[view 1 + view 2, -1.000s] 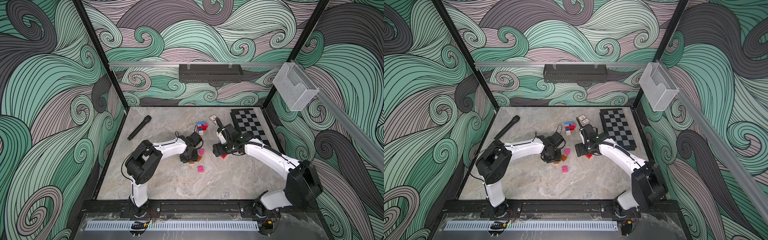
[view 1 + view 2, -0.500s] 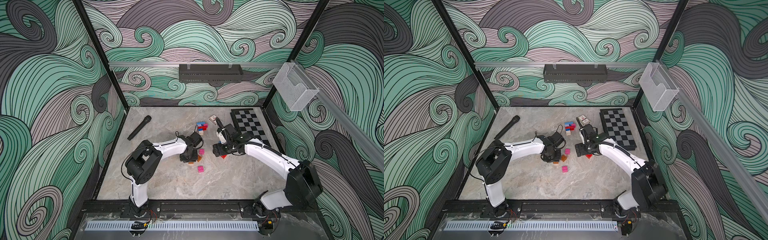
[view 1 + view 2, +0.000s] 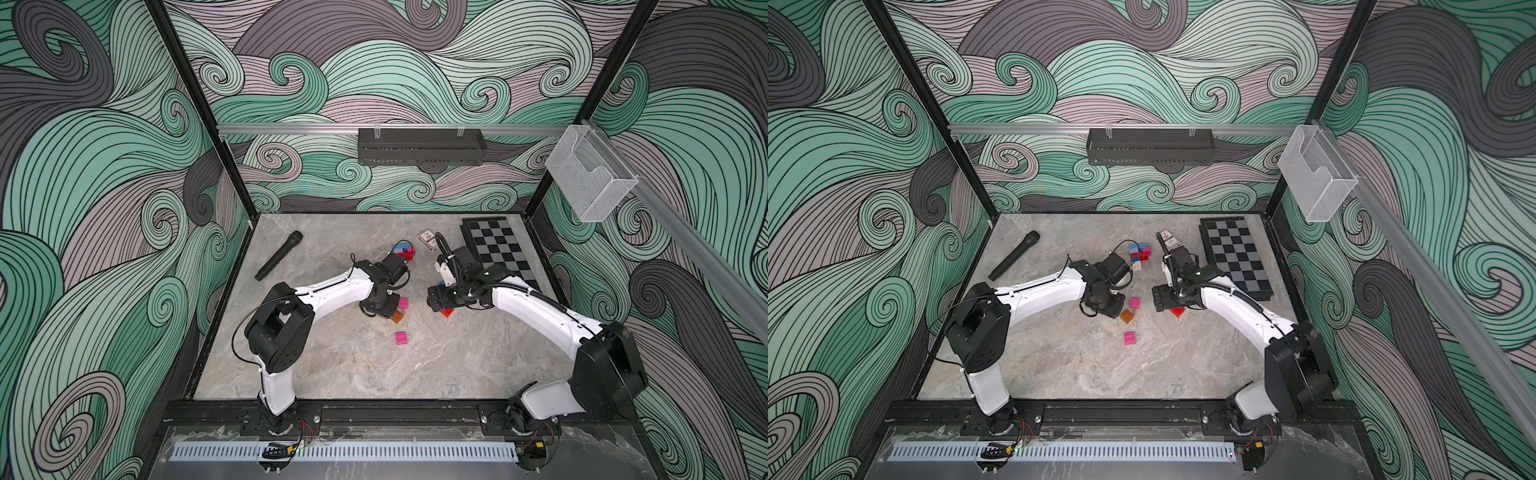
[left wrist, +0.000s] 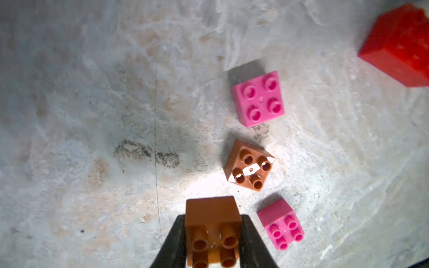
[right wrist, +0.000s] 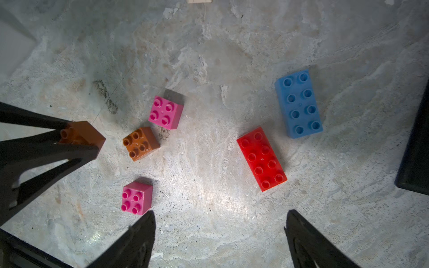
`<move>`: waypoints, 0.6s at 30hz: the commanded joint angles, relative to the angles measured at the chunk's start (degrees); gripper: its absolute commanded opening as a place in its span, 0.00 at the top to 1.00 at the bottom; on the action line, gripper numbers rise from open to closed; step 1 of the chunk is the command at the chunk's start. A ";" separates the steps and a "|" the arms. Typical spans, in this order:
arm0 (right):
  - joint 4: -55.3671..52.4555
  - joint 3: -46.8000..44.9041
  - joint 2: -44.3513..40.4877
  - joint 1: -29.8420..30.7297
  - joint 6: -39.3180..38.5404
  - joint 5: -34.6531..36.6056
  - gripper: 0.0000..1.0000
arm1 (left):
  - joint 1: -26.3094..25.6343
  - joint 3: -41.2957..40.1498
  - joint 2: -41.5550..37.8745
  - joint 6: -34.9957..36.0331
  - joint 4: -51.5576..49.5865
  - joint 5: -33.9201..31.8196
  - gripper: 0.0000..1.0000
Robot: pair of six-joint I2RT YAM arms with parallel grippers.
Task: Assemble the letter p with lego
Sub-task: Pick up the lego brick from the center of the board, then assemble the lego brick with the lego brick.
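My left gripper (image 4: pixel 212 222) is shut on a square orange lego brick (image 4: pixel 212 229), its studs turned toward the wrist; the held orange brick (image 5: pixel 81 137) also shows in the right wrist view. On the table just beyond it lie another orange brick (image 4: pixel 249 166) and two pink square bricks (image 4: pixel 258 98) (image 4: pixel 281 224). A red oblong brick (image 5: pixel 261 159) and a blue oblong brick (image 5: pixel 298 103) lie ahead of my right gripper (image 5: pixel 220 218), which is open and holds nothing. In a top view the left gripper (image 3: pixel 384 311) and right gripper (image 3: pixel 434 299) face each other mid-table.
A small cluster of blue, red and pink bricks (image 3: pixel 405 251) sits behind the left wrist. A boxed card deck (image 3: pixel 428 240) and a chessboard (image 3: pixel 500 249) lie at the back right. A black microphone (image 3: pixel 278 255) lies at the back left.
My left arm has lifted its orange brick a little, and the loose bricks lie where they were.
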 commanded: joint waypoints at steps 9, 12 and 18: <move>-2.16 -1.04 -6.33 -4.63 1.89 -3.34 0.13 | -0.46 4.86 1.49 17.54 -1.23 7.90 0.73; -2.18 -1.33 -6.71 -4.87 1.89 -3.21 0.13 | -0.55 5.73 3.31 16.42 -0.35 7.72 0.74; -2.20 -1.60 -6.53 -5.24 1.72 -3.23 0.13 | -1.05 7.07 5.65 15.47 0.03 7.64 0.74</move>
